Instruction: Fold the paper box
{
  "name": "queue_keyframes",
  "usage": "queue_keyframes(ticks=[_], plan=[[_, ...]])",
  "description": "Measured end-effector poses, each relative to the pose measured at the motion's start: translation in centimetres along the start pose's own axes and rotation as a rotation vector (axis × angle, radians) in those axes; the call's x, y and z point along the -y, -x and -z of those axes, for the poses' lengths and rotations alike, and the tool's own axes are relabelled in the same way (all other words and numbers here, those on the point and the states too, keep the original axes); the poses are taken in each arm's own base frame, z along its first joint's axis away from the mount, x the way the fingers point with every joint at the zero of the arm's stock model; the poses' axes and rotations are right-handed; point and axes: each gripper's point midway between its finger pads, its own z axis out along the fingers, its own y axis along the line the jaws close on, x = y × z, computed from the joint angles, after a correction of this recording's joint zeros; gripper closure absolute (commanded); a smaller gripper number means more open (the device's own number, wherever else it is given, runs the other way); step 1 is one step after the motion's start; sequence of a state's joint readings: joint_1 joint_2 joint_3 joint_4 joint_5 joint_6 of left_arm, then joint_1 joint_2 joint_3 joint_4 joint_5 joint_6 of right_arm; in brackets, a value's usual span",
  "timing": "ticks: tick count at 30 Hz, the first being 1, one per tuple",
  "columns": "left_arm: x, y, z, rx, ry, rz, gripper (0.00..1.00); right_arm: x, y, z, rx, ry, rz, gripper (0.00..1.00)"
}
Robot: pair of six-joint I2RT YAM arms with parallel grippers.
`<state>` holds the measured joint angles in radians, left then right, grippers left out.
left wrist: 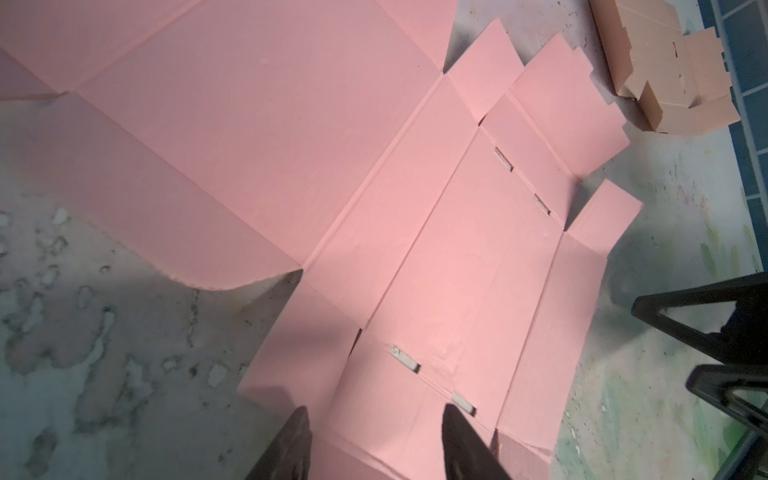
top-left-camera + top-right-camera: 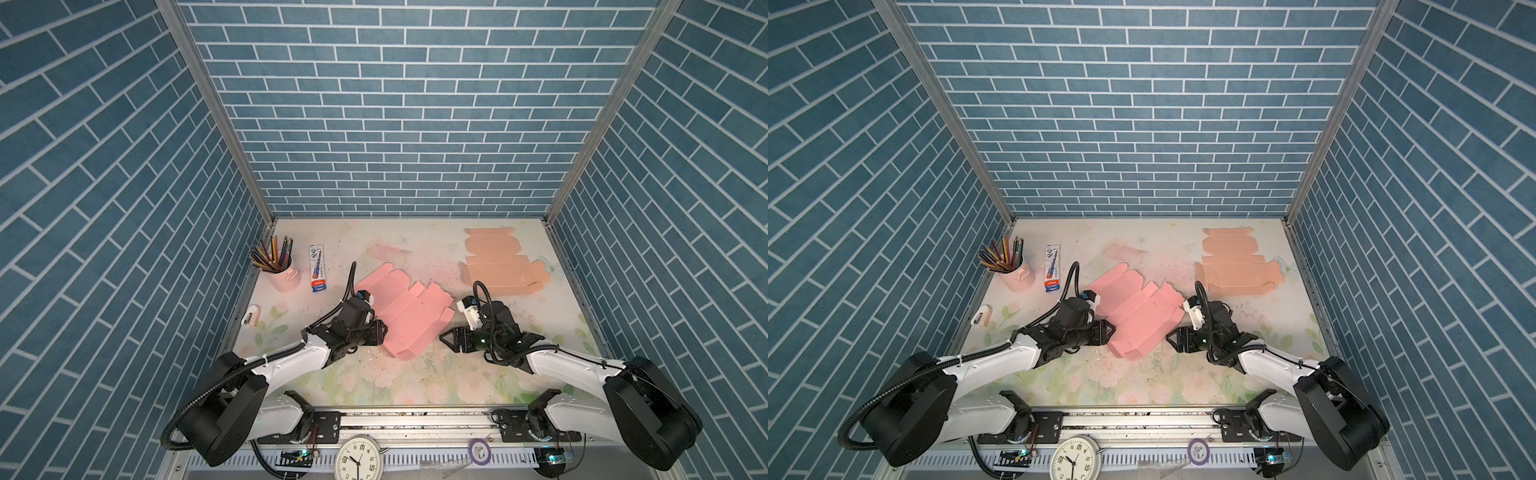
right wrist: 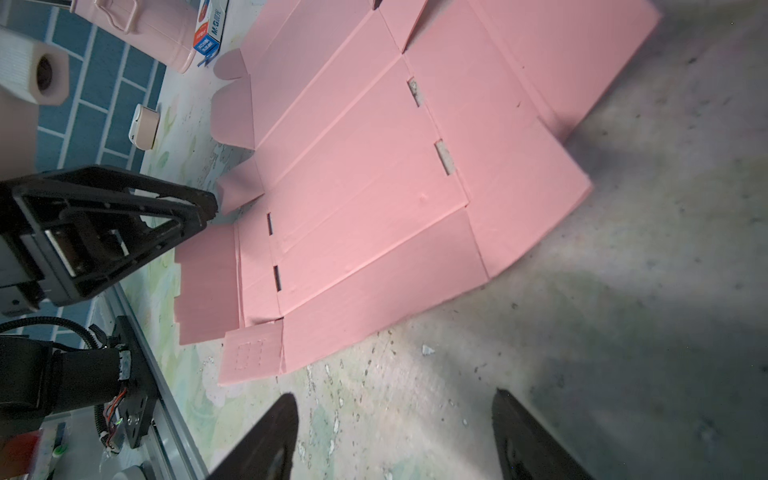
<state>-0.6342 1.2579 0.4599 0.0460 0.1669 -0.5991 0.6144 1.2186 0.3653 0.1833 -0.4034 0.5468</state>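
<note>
The box (image 2: 409,316) lies flat and unfolded at centre, no panel raised, so I judge all the folding is left. My left claw (image 2: 383,332) is spread over its near-left edge, grasping nothing; my right claw (image 2: 448,340) hangs released just right of it.

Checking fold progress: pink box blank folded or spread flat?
Spread flat. The pink box blank lies on the table, panels and flaps unfolded, no walls raised.

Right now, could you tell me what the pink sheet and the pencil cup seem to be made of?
Pink sheet: matte card or thin corrugated board, judging by scored creases and die-cut slots. Pencil cup: probably painted metal, smooth with a sheen; could be plastic.
</note>
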Motion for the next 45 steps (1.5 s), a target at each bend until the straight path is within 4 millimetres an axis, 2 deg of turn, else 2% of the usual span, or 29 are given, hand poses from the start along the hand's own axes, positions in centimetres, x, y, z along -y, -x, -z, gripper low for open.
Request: queue_keyframes(ticks=[8,14,27,34,39,45], plan=[[2.7,-2.7,-0.3,-0.036,-0.072,-0.003,0.48,1.6,-0.4,-0.9,-0.015,-0.054,-0.02,0.31],[4.9,-4.1,-0.3,-0.059,-0.122,-0.019,0.48,2.3,0.4,-1.2,0.011,-0.064,-0.027,0.38],[7.4,-6.2,-0.6,-0.096,-0.178,-0.029,0.48,3.3,2.8,-2.1,0.064,-0.051,-0.05,0.4],[8.2,-7.5,-1.3,-0.125,-0.192,-0.038,0.48,3.5,3.6,-2.7,0.08,-0.032,-0.051,0.44],[8.8,-7.2,-1.3,-0.118,-0.203,-0.042,0.48,3.7,4.1,-3.2,0.094,-0.015,-0.058,0.51],[9.6,-5.9,-0.7,-0.083,-0.212,-0.06,0.48,3.7,4.4,-3.7,0.095,0.001,-0.068,0.57]])
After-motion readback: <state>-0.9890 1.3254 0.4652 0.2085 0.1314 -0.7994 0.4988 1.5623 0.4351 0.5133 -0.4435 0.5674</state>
